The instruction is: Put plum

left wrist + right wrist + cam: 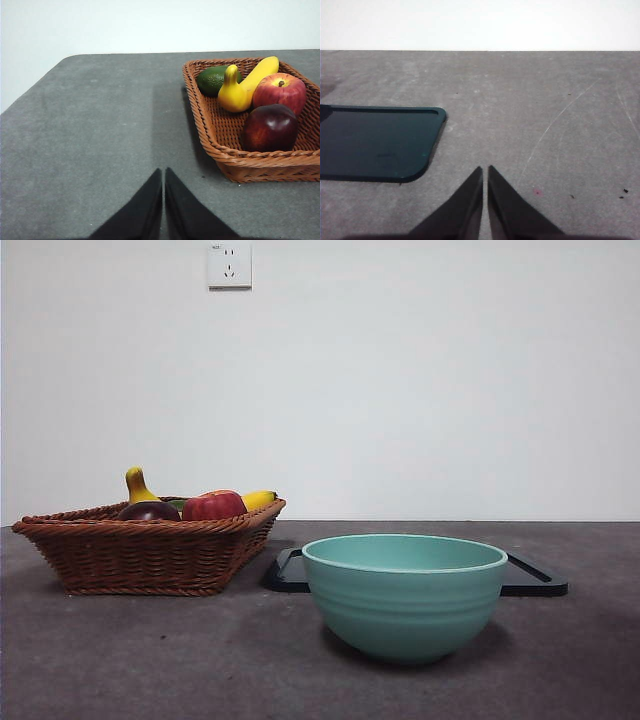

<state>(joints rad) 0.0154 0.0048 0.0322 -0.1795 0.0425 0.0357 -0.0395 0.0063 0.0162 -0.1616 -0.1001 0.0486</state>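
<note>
Left pincer [163,172] closed; glossy round plum [270,128] in woven basket [210,125].

One plum [270,127], apple [280,91], avocado [214,80], basket [215,125], bowl [404,595].

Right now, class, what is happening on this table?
Nothing is being handled yet. The plum lies in the basket with an apple, an avocado and two yellow fruits. A green bowl stands beside the basket, in front of a dark tray. The left end effector is shut above the bare table near the basket; the right end effector is shut near the tray.
</note>
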